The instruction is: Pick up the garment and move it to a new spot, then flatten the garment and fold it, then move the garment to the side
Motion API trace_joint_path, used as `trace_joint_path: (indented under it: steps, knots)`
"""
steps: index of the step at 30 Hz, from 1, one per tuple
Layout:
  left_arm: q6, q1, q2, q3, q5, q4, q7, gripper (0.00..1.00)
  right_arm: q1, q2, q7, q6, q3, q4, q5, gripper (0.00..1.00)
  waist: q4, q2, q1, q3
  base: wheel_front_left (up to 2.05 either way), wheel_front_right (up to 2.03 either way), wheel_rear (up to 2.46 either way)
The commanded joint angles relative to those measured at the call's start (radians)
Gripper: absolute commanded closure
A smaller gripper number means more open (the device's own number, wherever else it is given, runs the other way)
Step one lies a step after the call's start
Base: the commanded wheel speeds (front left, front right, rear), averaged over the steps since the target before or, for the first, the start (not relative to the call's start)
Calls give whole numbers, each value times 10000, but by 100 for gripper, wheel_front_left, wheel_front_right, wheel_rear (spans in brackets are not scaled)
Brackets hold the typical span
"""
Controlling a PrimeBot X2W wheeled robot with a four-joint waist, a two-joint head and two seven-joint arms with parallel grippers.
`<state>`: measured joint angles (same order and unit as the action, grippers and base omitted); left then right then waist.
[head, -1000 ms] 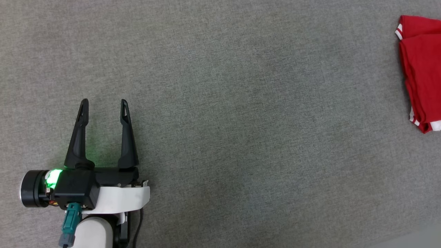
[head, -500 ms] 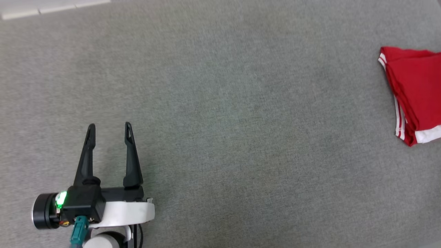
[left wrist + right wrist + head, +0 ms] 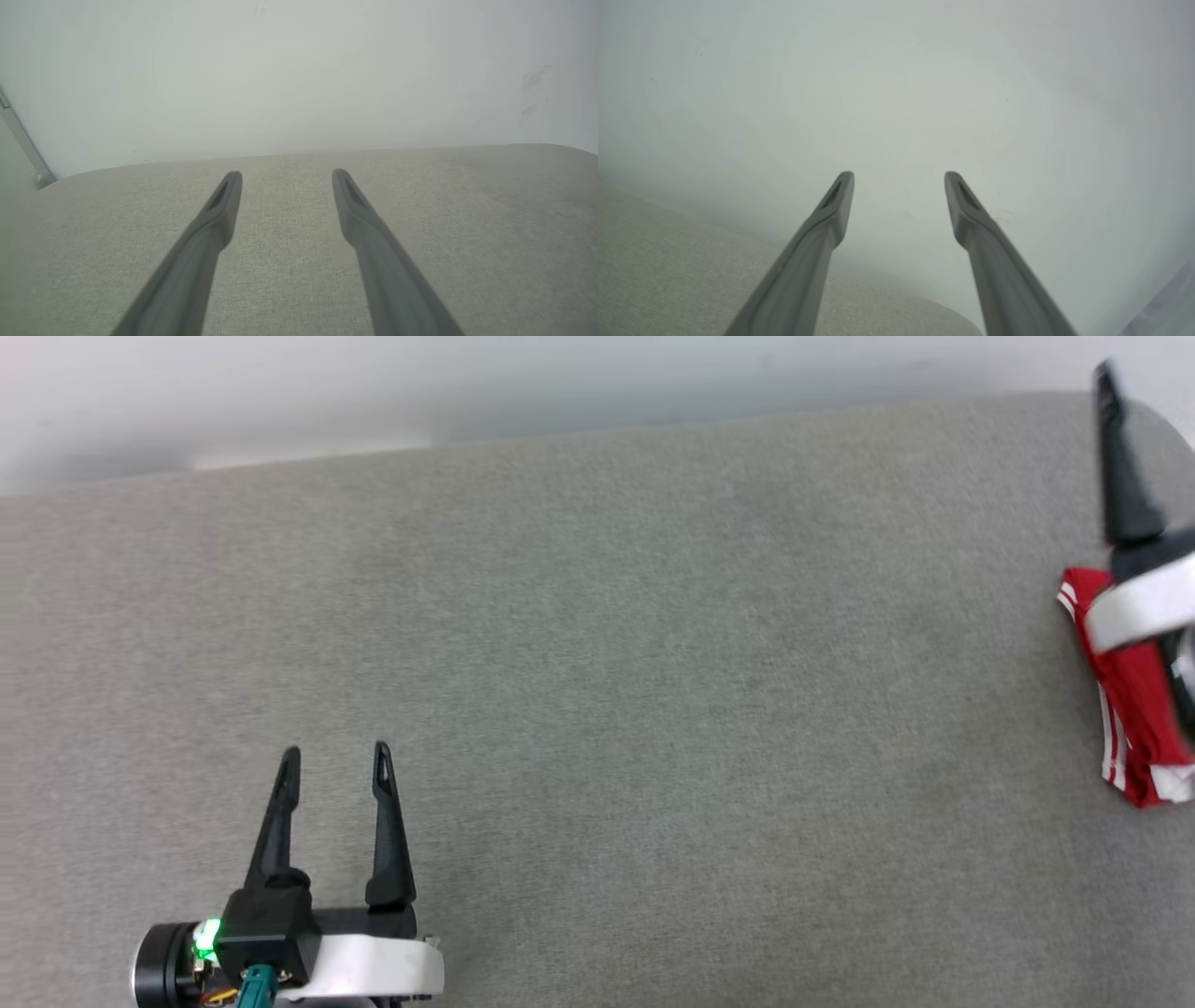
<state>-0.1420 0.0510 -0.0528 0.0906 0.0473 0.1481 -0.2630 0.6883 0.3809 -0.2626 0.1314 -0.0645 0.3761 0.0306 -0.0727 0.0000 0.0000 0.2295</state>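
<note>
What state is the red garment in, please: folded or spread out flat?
Folded, it seems: the garment lies as a narrow layered bundle with striped hems doubled over; its right part is out of frame.

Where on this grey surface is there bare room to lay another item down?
The wide grey surface between the left gripper and the garment is bare, back to its far edge. It is crowded only at the right edge, where the right gripper hangs by the garment.
</note>
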Motion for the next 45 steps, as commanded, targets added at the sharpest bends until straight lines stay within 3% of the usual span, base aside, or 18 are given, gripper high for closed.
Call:
trace_joint_path:
  steps: [1,10,20,31,45]
  knots:
    - [-9,114,14,4,36,-77,-24,0,-443,-166,-18,-13,82,-287,0,0,274,0,0,-294,0,0,0]
    - [175,588,26,-224,128,-540,-24,0,-3518,-1944,-19,-13,392,-2144,57,0,657,0,0,-944,0,0,0]
    - [316,965,30,-381,234,-850,-24,0,-6456,-3057,-19,-12,825,-3183,193,0,947,0,0,-1500,0,0,0]
    - [544,1427,34,-479,289,-995,-24,0,-8187,-3319,-21,-13,987,-3989,262,0,1093,0,0,-1937,0,0,0]
    - [895,1689,32,-556,332,-1144,-24,0,-8764,-3329,-21,-12,1080,-4205,811,0,1190,0,0,-2297,0,0,0]
